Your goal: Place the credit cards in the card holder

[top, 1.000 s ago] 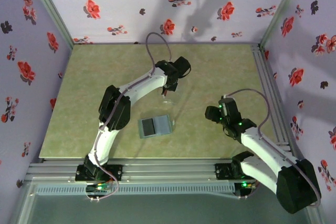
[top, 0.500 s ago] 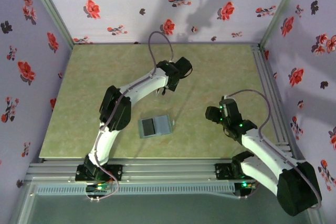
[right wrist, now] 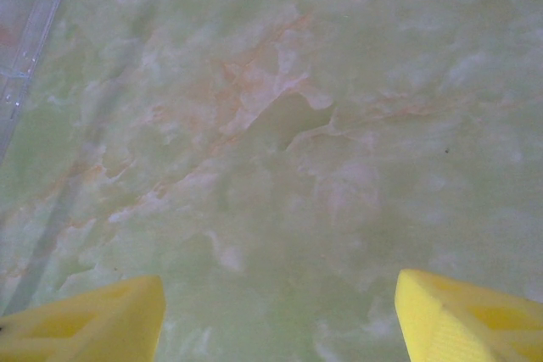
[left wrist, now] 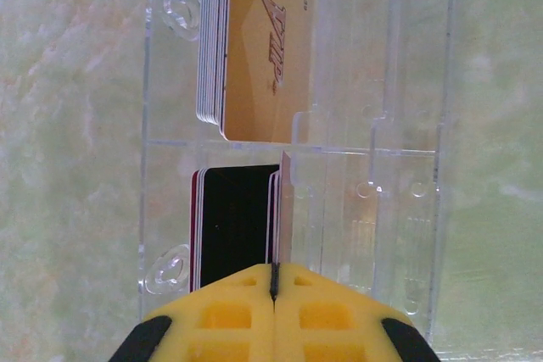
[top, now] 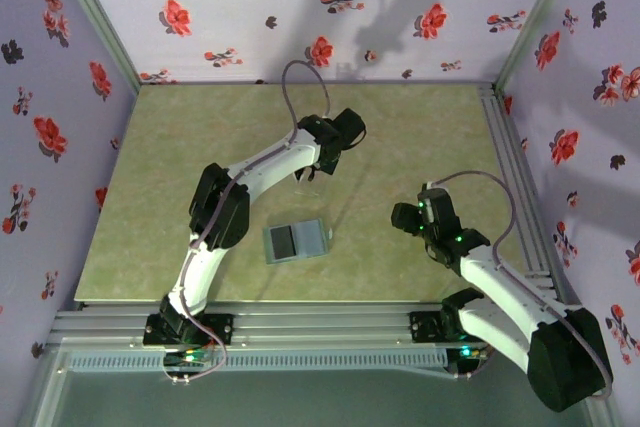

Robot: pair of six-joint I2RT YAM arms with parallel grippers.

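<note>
In the left wrist view, a clear plastic rack (left wrist: 399, 125) holds the credit cards on edge. A tan card (left wrist: 263, 48) fronts the far stack, and a black card (left wrist: 233, 218) with red-edged cards beside it stands in the near slot. My left gripper (left wrist: 274, 277) is shut, pinching the top edge of a thin pale card (left wrist: 286, 209) at the right of the near stack. From above, that gripper (top: 318, 169) hangs over the rack at mid-table. The grey-teal card holder (top: 295, 240) lies flat and apart, nearer the arms. My right gripper (top: 405, 217) stands open over bare table, its fingertips (right wrist: 93, 320) wide apart.
The green marbled table (top: 180, 167) is walled by flowered panels on three sides. A metal rail (top: 515, 177) runs along the right edge. The corner of the clear rack (right wrist: 25, 31) shows at the top left of the right wrist view.
My left gripper's jaws have closed onto a card in the rack, and the wrist has shifted slightly. The right arm has stayed put.
</note>
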